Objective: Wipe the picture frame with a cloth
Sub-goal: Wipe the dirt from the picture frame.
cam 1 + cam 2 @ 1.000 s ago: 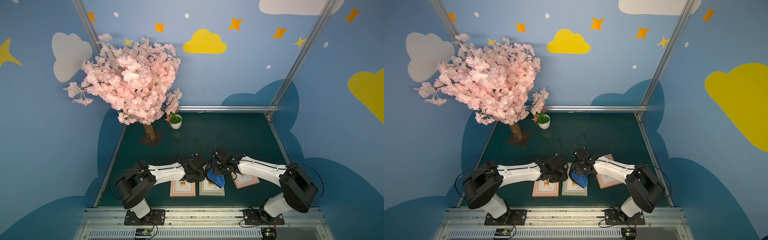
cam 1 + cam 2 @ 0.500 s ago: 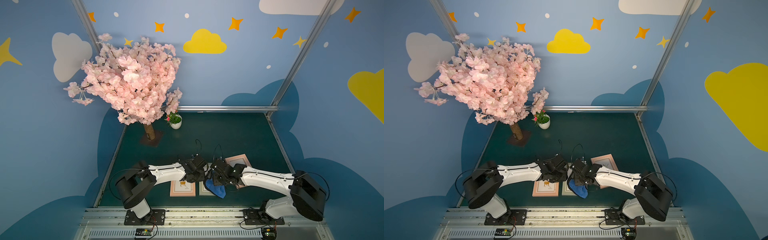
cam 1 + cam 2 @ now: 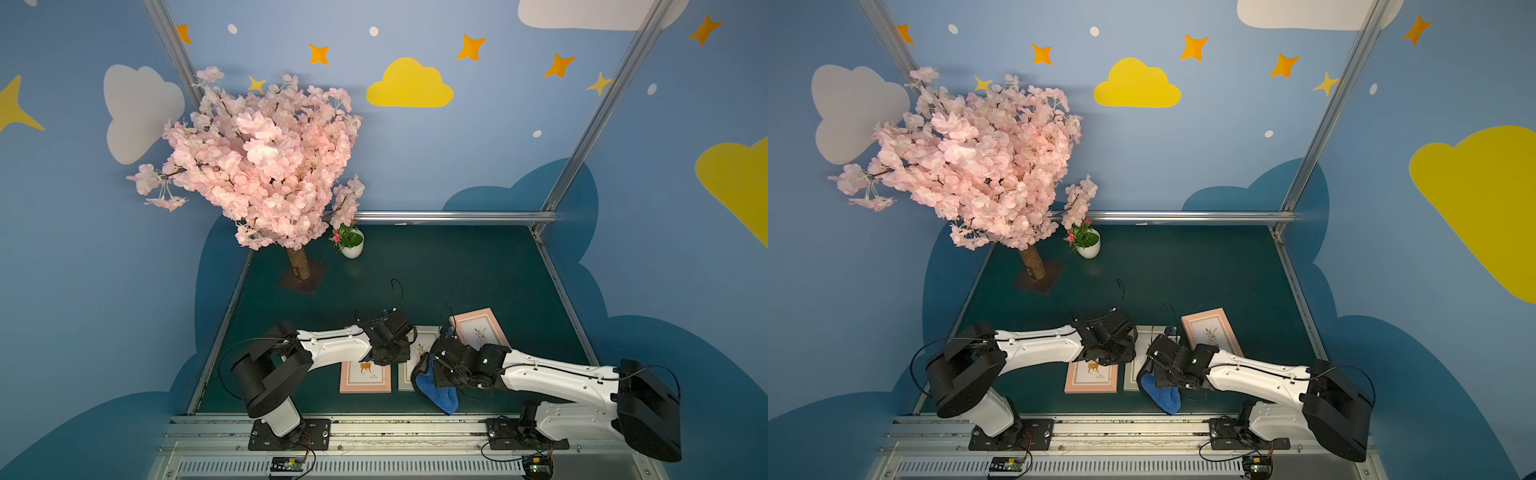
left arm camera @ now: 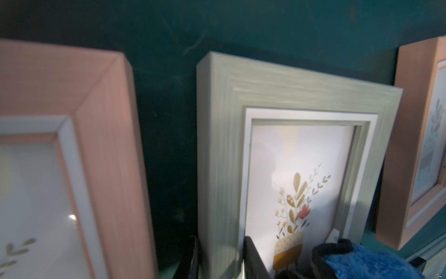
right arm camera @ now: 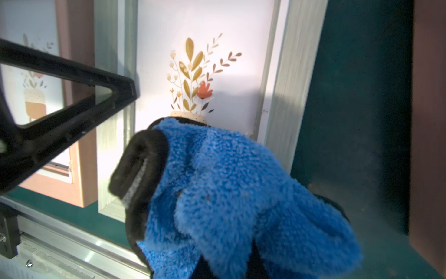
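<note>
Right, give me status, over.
Left jaws shut on grey frame, side rail. Right jaws shut on cloth, over frame's near end. Pink frames either side, nothing blocking.

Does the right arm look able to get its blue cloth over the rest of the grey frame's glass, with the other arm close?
Probably yes. The right tool holds the cloth over the near end of the grey frame, and the left tool only clamps its side rail, leaving the glass uncovered.

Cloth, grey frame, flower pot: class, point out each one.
Cloth (image 5: 241,193): right wrist view, plush blue face.
Grey frame (image 4: 301,91): left wrist view, short grey rail.
Flower pot (image 3: 353,250): in a top view, white wall.
</note>
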You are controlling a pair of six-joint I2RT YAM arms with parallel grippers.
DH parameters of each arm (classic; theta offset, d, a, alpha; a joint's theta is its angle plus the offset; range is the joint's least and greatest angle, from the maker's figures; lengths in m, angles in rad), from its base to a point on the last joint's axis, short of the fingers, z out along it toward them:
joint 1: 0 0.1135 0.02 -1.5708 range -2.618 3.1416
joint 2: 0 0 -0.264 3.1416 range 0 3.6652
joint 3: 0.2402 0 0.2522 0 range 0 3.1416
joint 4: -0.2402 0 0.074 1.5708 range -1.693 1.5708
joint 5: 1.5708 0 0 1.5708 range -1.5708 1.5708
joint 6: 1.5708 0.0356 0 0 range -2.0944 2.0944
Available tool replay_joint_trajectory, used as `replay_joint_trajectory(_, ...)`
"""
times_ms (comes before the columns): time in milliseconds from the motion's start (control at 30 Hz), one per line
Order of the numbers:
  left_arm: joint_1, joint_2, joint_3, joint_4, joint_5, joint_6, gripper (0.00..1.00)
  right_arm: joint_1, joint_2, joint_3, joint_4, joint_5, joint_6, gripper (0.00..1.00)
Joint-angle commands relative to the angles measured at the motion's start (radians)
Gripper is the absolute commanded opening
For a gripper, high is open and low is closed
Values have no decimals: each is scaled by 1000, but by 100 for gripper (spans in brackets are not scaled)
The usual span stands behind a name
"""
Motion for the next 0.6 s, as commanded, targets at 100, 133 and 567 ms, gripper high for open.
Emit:
replay_joint_trajectory(100, -2, 46, -68, -6, 15, -47, 3, -34, 171, 74, -156, 54, -41, 0)
replay_joint_trajectory(133, -2, 48, -71, -3, 16, -48, 3, -48, 184, 86, -155, 56, -52, 0)
replay_joint_trajectory(567, 0, 44, -103, 41, 35, -59, 3, -334, 336, 236, 23, -59, -306, 0)
